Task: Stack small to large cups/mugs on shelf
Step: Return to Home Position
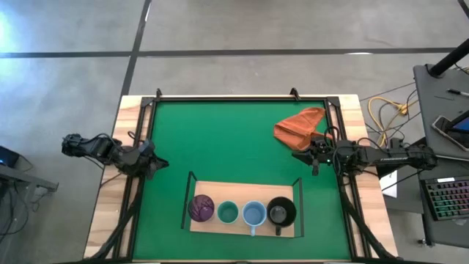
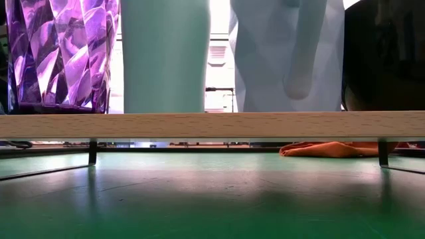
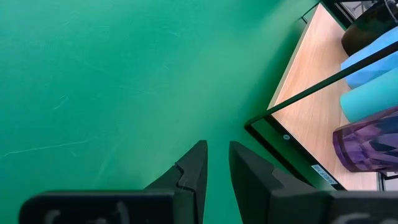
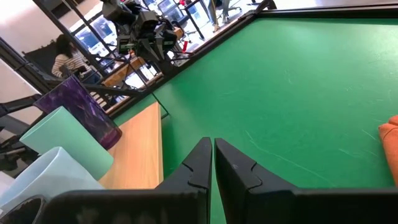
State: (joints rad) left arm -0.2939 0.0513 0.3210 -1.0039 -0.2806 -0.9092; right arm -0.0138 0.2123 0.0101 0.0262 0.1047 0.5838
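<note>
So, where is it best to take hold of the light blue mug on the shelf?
Probably its handle, taken from above. The light blue mug stands upright between the teal cup and the black mug, close on both sides, while the handle juts free toward the shelf's outer long edge.

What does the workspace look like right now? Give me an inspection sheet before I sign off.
Surface: green mat on a wooden table; no spills seen.
Job's things: purple tumbler, teal cup, light blue mug and black mug stand upright in one row on the shelf.
Clutter: orange cloth on the mat, close to the right gripper.
Grippers: left gripper over the mat's left edge, fingers slightly apart, empty; right gripper near the right edge, shut, empty.
Cables: yellow cable loose off the table's right side.
Surroundings: keyboard on a side desk; a person seated beyond the table.
</note>
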